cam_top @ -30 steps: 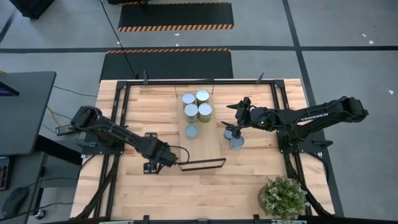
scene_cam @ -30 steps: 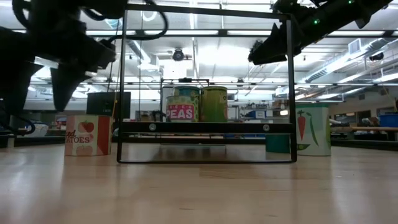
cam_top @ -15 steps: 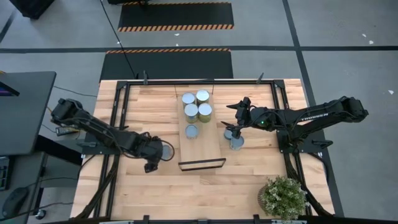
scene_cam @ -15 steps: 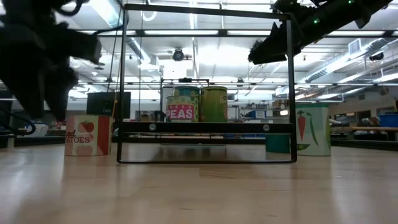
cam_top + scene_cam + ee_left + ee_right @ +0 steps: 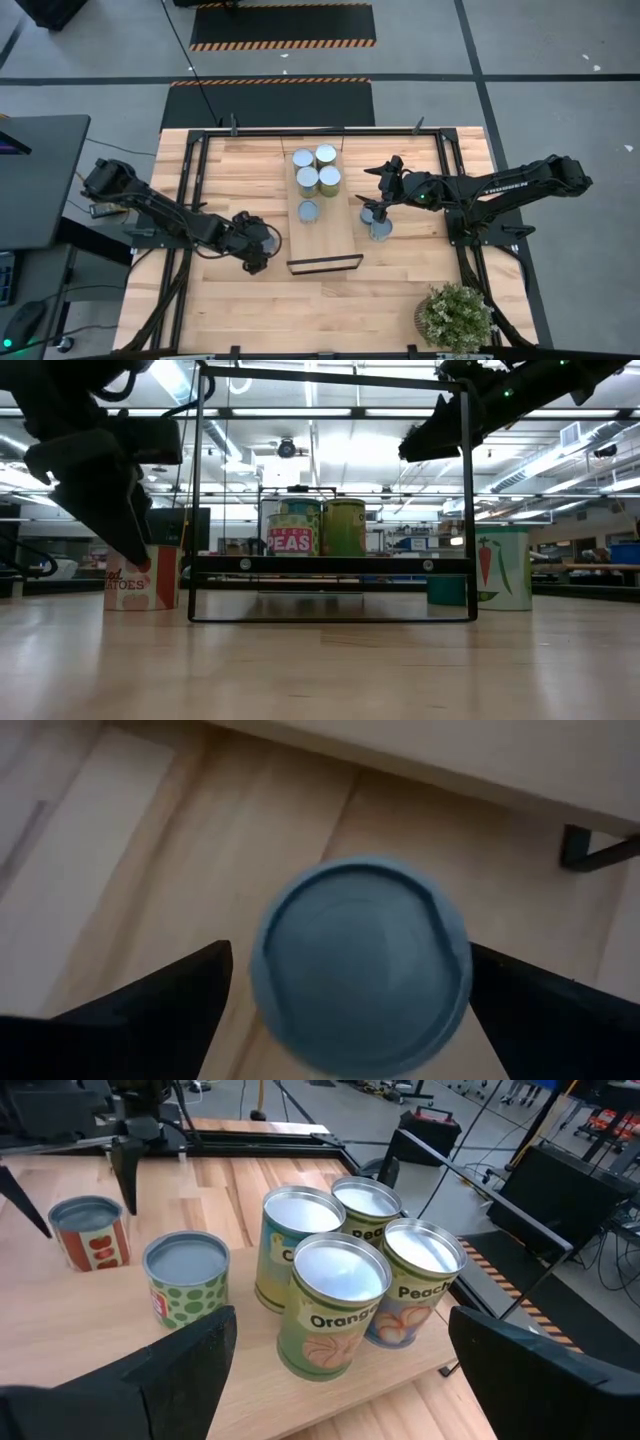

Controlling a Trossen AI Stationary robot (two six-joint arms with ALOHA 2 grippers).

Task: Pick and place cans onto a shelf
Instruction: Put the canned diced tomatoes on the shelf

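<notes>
A tomato can (image 5: 266, 240) with a pale-blue top (image 5: 360, 965) stands on the table, left of the shelf's near end. My left gripper (image 5: 350, 960) hangs over it, pointing down. It is open, with a finger on each side of the can's top (image 5: 140, 577). The shelf (image 5: 335, 235) is a light-wood board with a black bar frame (image 5: 325, 264) at its near end. Four cans (image 5: 340, 1275) stand at its far end and a green-dotted can (image 5: 187, 1278) stands nearer its middle. My right gripper (image 5: 376, 206) is open and empty above a can (image 5: 381, 229) to the right of the shelf.
A potted plant (image 5: 456, 317) stands at the table's near right corner. The black frame (image 5: 330, 495) rises high over the shelf's near end. The carrot-printed can (image 5: 500, 567) stands on the table to the right of the shelf.
My left gripper has swung from beside the shelf's frame a little toward the table's left edge. It has then come back over the tomato can and gone down around its top. The can has stayed in place.
</notes>
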